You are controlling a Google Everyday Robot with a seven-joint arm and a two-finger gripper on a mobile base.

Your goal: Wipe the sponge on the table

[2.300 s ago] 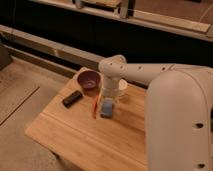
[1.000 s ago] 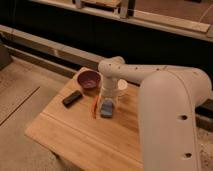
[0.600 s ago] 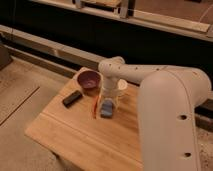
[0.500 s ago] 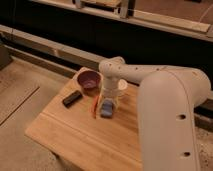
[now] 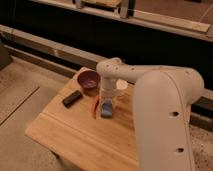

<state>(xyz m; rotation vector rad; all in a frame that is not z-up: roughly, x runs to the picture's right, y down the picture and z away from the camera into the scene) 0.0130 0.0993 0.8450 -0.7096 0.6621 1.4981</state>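
The blue-grey sponge (image 5: 106, 109) lies on the light wooden table (image 5: 75, 135), near the middle of its back half. My gripper (image 5: 107, 101) comes straight down onto the sponge from the white arm that curves in from the right. Its tips are still a little above the sponge's top and are hard to make out.
A dark red bowl (image 5: 88, 79) stands at the table's back left. A black rectangular block (image 5: 72, 98) lies left of the sponge, and a thin orange-red stick (image 5: 95, 107) lies just beside it. A white cup (image 5: 121, 88) sits behind the gripper. My white arm body fills the right side.
The arm's bulk shifted slightly left since the oldest frame. Over the last second, the gripper has moved slightly down and begun closing, while the sponge shows no visible movement.
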